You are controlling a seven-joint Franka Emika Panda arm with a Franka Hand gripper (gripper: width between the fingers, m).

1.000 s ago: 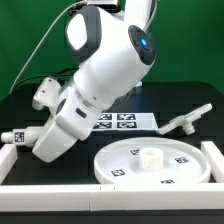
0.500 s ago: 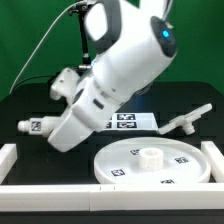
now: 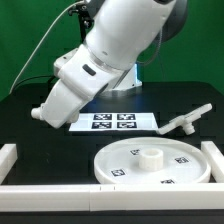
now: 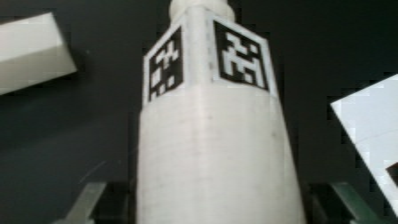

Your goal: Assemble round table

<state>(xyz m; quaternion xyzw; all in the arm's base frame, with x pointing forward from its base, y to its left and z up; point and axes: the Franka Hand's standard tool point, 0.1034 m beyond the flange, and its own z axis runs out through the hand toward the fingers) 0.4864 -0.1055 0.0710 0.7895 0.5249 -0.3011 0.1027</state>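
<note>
In the wrist view, a thick white cylinder post (image 4: 214,130) with two square tags near its far end runs straight out from between the fingers (image 4: 89,200), and my gripper (image 4: 214,205) is shut on it. In the exterior view the gripper (image 3: 43,111) hangs above the table's left side, the post mostly hidden behind the hand. The large rimmed round disc (image 3: 118,160) lies flat at the front right with a short knob (image 3: 148,155) at its centre. The armed foot piece (image 3: 186,120) lies at the exterior view's right.
The marker board (image 3: 115,122) lies behind the disc, under the arm. White rails edge the black surface at the front (image 3: 50,196), the left (image 3: 8,155) and the right (image 3: 212,153). In the wrist view, white shapes show to either side of the post.
The arm has risen and swung toward the back and the exterior view's right, carrying the post up off the table's left side. The disc and foot piece have not moved.
</note>
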